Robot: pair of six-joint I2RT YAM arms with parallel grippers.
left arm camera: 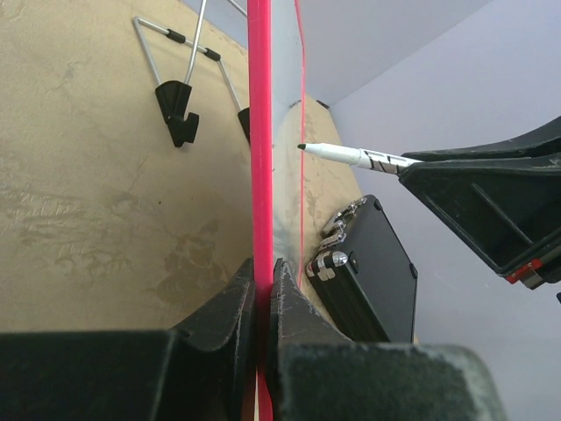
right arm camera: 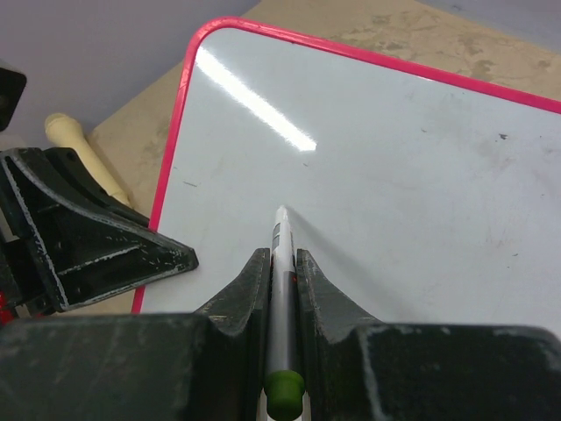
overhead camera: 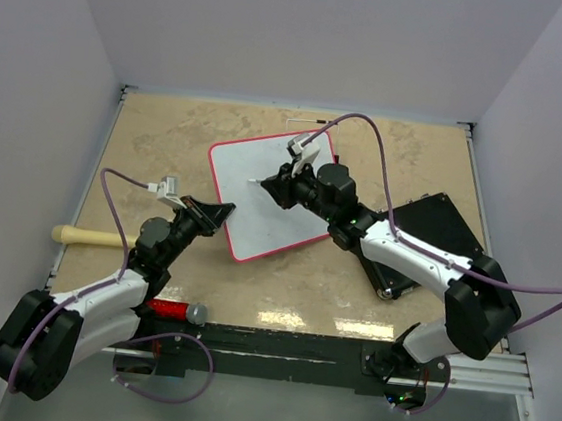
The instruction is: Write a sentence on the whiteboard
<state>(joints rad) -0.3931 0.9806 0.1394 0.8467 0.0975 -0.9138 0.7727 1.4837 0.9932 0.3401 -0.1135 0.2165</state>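
The whiteboard (overhead camera: 243, 171), glossy white with a thin red rim, lies slanted at the table's middle. My left gripper (overhead camera: 225, 211) is shut on its near-left rim; the left wrist view shows the red edge (left arm camera: 259, 132) pinched between the fingers of that gripper (left arm camera: 263, 272). My right gripper (overhead camera: 282, 184) hovers over the board, shut on a white marker (right arm camera: 280, 237) with a green end. The marker (left arm camera: 351, 156) has its tip at or just off the white surface (right arm camera: 394, 158). The board bears no writing, only faint specks.
A black rectangular case (overhead camera: 429, 236) lies right of the board under the right arm. A wooden handle (overhead camera: 87, 237) lies at the left edge, and a red-handled tool (overhead camera: 165, 309) sits near the left base. The board's wire stand with black feet (left arm camera: 175, 110) shows underneath. White walls enclose the table.
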